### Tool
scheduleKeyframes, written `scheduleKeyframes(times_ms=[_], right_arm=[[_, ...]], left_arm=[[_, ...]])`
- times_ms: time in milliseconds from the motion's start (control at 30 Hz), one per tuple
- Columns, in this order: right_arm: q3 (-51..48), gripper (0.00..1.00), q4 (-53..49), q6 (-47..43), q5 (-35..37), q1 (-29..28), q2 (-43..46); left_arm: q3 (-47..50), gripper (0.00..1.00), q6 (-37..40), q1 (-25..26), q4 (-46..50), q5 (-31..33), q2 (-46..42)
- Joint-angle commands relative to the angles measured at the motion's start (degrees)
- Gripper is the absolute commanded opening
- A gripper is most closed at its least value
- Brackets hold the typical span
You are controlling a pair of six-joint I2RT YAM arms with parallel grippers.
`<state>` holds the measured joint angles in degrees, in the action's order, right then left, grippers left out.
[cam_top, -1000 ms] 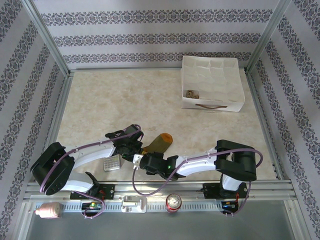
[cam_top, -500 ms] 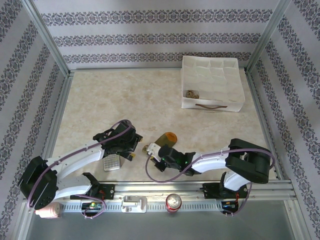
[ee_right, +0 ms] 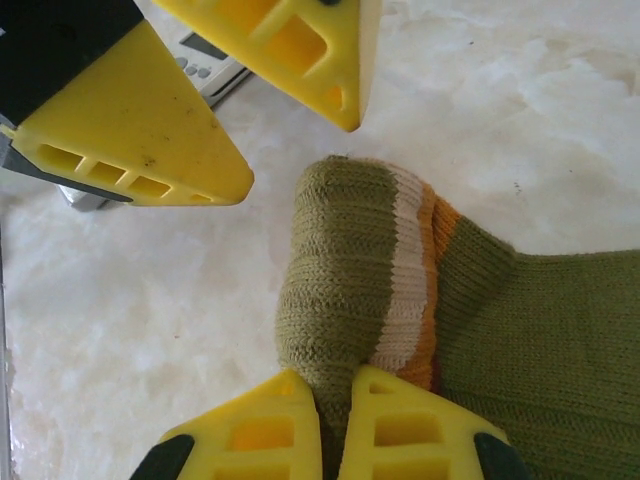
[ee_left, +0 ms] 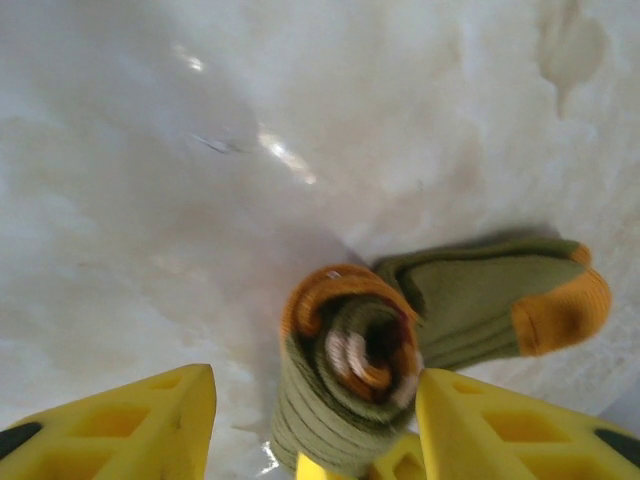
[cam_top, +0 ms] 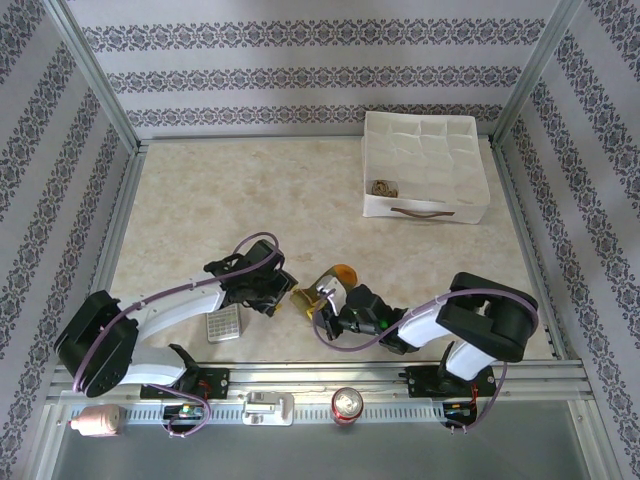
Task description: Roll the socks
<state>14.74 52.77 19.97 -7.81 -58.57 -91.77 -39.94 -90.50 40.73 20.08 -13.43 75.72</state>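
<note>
**Item: sock roll, part-made, in hand-over**

- **Right gripper**: fingers clenched, pinching the wound end of the olive sock at the roll's 6 o'clock edge in the right wrist view.
- **Left gripper**: released. Its fingers stand apart, one either side of the roll, and seem clear of the fabric.
- **Change over the last second:** the left fingers were closed at the sock beside the right ones and have since let go and spread. The right arm has drawn the roll a little toward 3 o'clock. The roll is now kept only by the right pinch, probably so the left can re-grip.
- **Sock position:** at about 6 o'clock on the table. The orange toe lies flat and unrolled, pointing to 1 o'clock from the roll, so the rolling looks unfinished.
- **Nearby:** the calculator is at 8 o'clock from the sock. The white box is at 1 o'clock, with a brownish bundle inside it that is too small to identify. The can sits on the near rail.
- **Markings:** no brand, label or writing is legible, and the calculator keys and can top are unreadable.
</note>
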Motion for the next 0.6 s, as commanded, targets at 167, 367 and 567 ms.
scheduleKeyframes(times_ms=[167, 367, 567], right_arm=[[-6.33, 0.00, -7.58, 9.17, -2.09, 3.48, -6.62], [-6.65, 0.00, -5.86, 10.94, -5.63, 6.09, -8.92], [-8.12, 0.00, -1.02, 14.40, -8.19, 8.75, -13.06]], left_arm=[[-1.14, 0.52, 5.39, 1.54, -1.65, 0.87, -0.29], [-2.72, 0.51, 8.00, 2.33, -3.05, 0.41, 1.67], [-2.84, 0.50, 11.45, 3.35, -7.11, 0.02, 3.96]])
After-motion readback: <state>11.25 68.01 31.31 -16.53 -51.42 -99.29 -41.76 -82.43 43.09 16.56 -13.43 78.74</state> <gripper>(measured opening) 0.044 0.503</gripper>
